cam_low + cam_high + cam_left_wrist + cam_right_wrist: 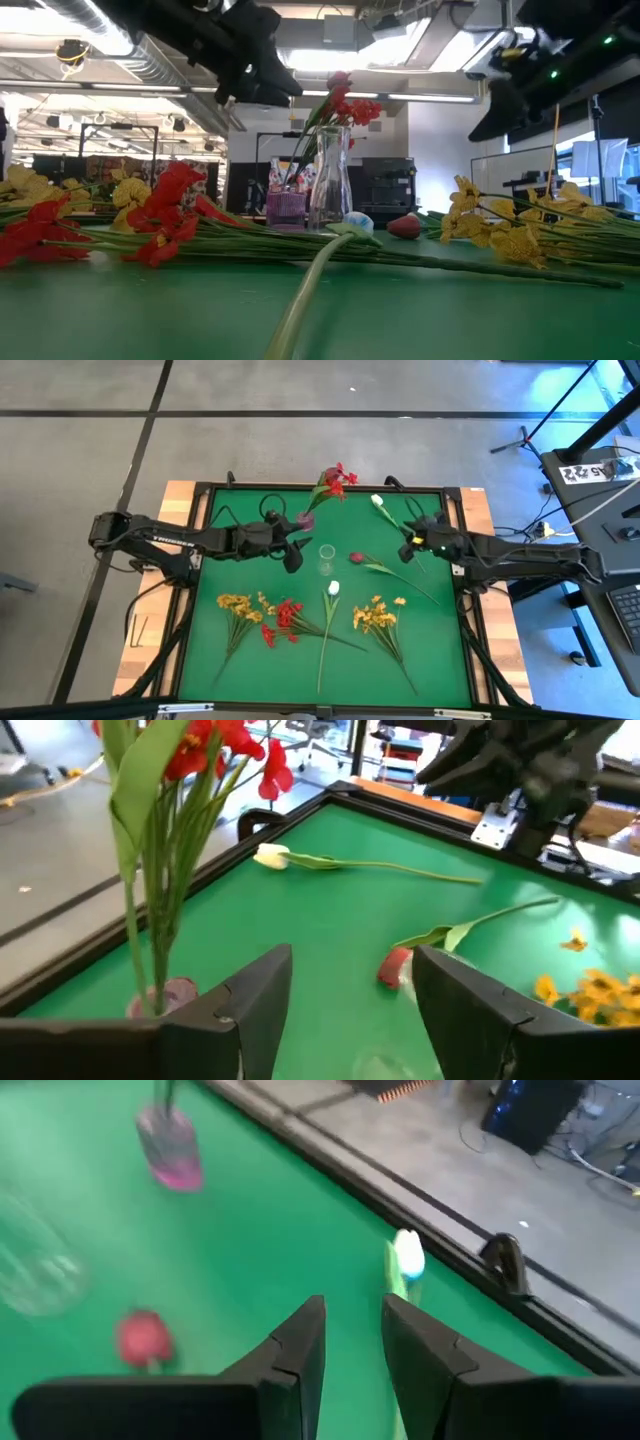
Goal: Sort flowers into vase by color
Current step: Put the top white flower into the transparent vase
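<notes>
A small purple-tinted vase (307, 520) near the table's far edge holds a red blossom spray (336, 482), which leans toward the far edge. A clear glass vase (325, 559) stands empty at mid-table. My left gripper (293, 558) hovers open just left of the clear vase, holding nothing (352, 960). My right gripper (407, 548) hangs open with a narrow gap (352, 1312) above the stem of a white tulip (407, 1260) lying near the far right corner. A dark pink bud (356, 558) lies right of the clear vase.
Along the near half lie two yellow sprays (236, 606) (375, 615), a red spray (285, 618) and a second white tulip (333, 588) with its stem toward the near edge. A raised black rim (204, 540) borders the green table.
</notes>
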Available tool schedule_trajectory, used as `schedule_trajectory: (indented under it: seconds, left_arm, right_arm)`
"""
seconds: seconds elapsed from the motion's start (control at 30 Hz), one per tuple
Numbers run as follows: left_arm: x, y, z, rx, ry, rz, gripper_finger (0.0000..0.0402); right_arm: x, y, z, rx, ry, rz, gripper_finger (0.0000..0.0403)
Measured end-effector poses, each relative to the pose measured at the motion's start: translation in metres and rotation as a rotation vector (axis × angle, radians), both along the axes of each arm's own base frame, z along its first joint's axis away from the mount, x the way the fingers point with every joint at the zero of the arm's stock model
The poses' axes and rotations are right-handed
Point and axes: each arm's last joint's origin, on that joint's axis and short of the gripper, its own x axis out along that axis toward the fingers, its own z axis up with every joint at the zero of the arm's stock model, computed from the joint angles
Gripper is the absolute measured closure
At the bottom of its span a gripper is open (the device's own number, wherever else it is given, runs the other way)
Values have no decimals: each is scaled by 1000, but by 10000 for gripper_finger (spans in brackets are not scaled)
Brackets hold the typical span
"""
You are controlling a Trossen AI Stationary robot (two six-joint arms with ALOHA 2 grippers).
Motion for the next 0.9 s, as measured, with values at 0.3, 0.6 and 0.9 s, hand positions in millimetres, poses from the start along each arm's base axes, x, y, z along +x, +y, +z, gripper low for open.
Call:
schedule_trajectory:
  seconds: [0.3, 0.6, 0.9]
  left_arm:
    - [1, -21, 1, -43, -48, -1, 198]
    - [1, -32, 3, 86, 10, -27, 198]
    - [0, -38, 4, 214, 70, -34, 198]
  right_arm:
    - [4, -24, -18, 121, 78, -87, 301]
    - [2, -51, -45, 333, 170, -189, 301]
    - [9, -76, -74, 436, 229, -226, 301]
